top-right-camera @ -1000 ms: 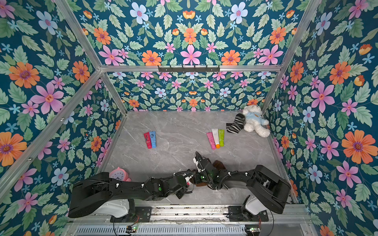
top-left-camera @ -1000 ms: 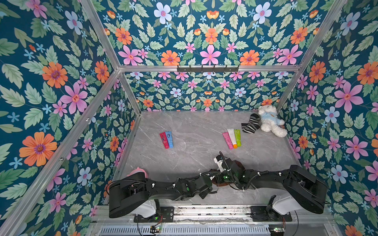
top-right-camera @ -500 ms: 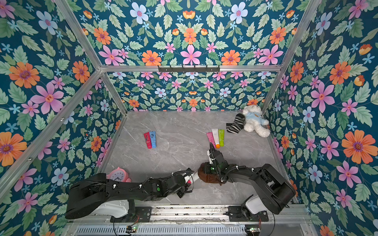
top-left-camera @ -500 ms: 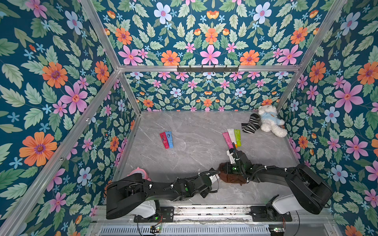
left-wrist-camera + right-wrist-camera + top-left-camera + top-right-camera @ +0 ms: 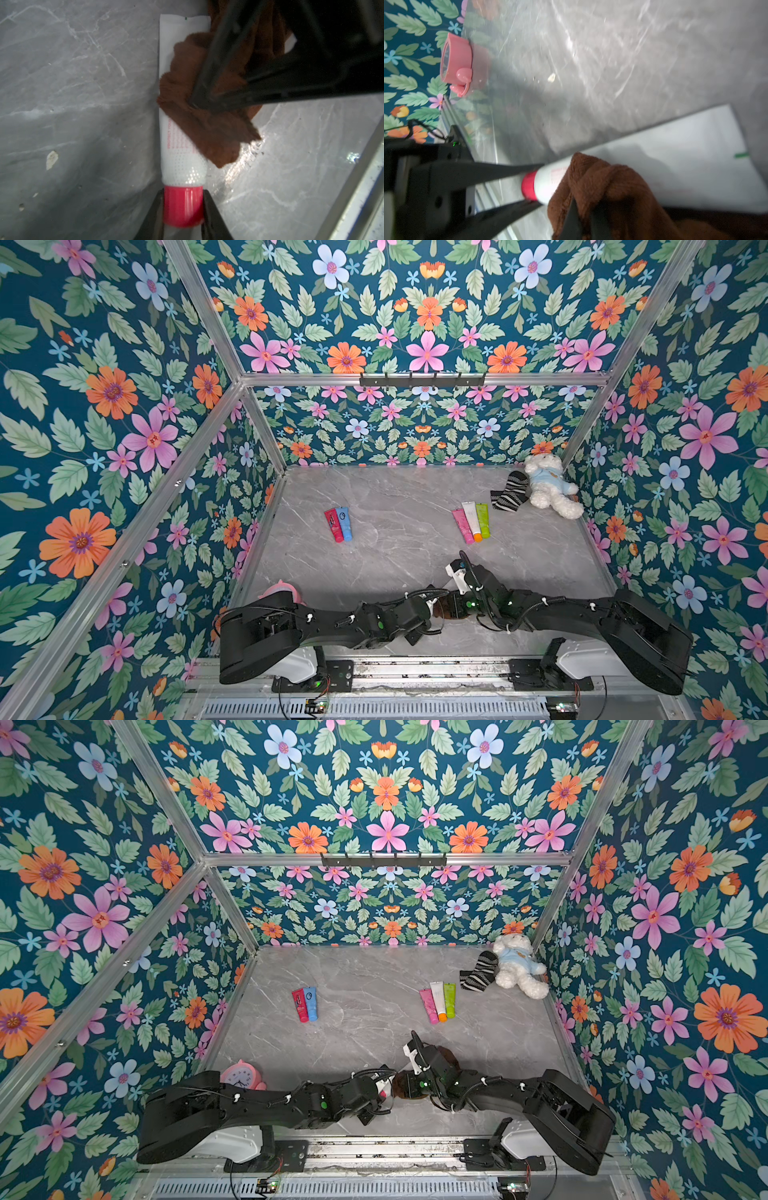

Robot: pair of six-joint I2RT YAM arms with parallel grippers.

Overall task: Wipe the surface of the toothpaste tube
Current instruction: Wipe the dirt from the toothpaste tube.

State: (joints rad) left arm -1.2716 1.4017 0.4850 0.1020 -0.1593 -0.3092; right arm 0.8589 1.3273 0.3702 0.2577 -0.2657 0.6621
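So our left gripper (image 5: 182, 194) stays clamped on the red cap (image 5: 182, 212), with the tube (image 5: 180, 162) lying by the front edge of the bench (image 5: 72, 93), around the middle. Our right gripper (image 5: 195, 101), pinched shut on the cloth (image 5: 209, 133), has swung back from the crimped end toward the cap. We reckon that's another stroke done, underside still to go.

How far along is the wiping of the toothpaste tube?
Done: left gripper grips the white tube by its red cap; right gripper pinches the brown cloth. In hand: cloth lies on the tube's middle. Left: both ends show uncovered; wiping looks unfinished.
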